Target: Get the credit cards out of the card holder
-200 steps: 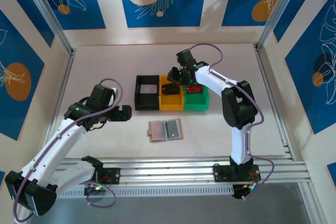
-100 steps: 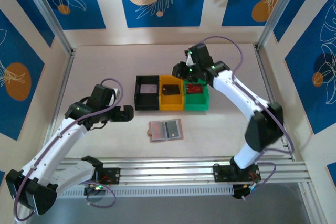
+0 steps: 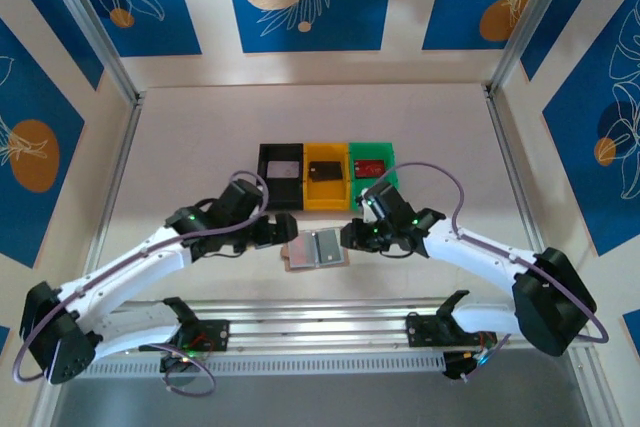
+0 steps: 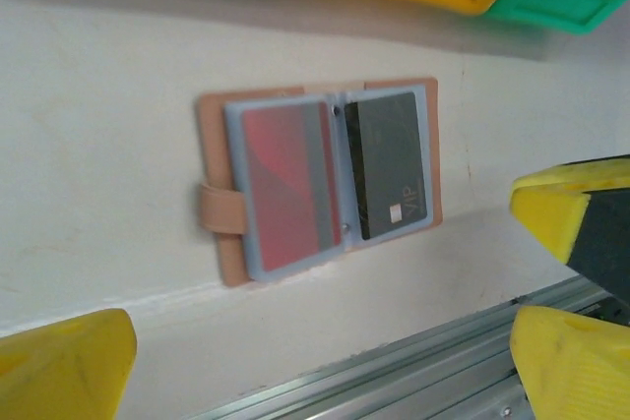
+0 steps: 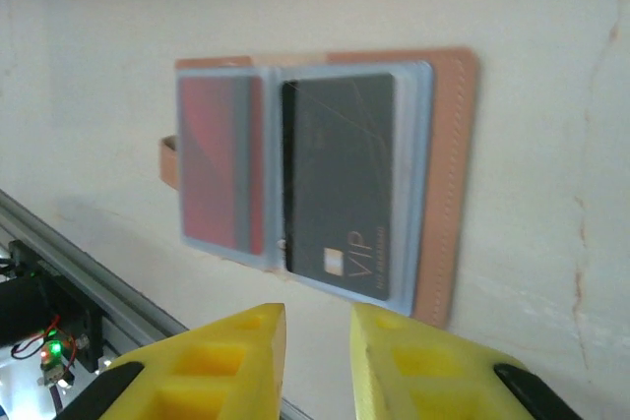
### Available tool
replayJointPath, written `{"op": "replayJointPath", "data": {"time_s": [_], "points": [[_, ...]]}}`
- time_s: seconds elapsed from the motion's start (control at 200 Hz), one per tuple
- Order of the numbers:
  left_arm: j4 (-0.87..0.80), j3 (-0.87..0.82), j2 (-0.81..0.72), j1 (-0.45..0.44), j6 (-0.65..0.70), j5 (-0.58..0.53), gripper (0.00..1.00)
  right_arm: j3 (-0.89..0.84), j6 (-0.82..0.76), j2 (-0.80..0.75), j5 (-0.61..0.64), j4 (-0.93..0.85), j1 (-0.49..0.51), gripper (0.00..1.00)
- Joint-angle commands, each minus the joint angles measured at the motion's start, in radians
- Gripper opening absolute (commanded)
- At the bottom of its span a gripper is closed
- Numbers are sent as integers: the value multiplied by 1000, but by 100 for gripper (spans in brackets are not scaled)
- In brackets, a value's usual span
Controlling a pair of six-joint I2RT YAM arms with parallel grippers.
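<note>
The card holder [image 3: 316, 249] lies open and flat on the bench [image 3: 200, 137], just below the middle of the overhead view. It sits in front of the black bin [image 3: 262, 192], yellow bin [image 3: 327, 203] and green bin [image 3: 391, 162], each of which has a card in it. Two cards sit in its pale blue pockets: a red credit card [image 5: 219, 164] in the panel beside the snap tab [image 5: 169, 162], and a dark credit card [image 5: 340, 179] marked VIP in the other. The right gripper [image 5: 317, 341] hangs at the bottom of its wrist view, just off the holder's edge by the VIP end. Its yellow fingers are close together with a slim gap and grasp nothing. The left gripper [image 4: 315, 341] is released, spread wide and empty, looking down on the holder from the tab side. The step in hand looks like reaching for the dark card. Such a thin card probably wants a low, nearly flat approach and a pinch on its exposed end alone, clear of the plastic panel. Which way the pocket opens I cannot tell, so the pull is best made gently along the card's length. The left gripper would help by pressing on the tan border or the red panel, or the light holder may lift with the card.
</note>
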Motion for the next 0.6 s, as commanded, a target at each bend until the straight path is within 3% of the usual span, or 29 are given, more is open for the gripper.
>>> {"op": "replayJointPath", "data": {"time_s": [0.0,0.23,0.595], "points": [[145,-25,57,-57,-160,-36,97,-37,49,-11,5,107,8,23],[265,15,225,-134,-232,-59,95,-49,50,33,14,147,15,21],[415,-17,333,-139,-303,-77,80,-36,51,101,30,173,15,16]]}}
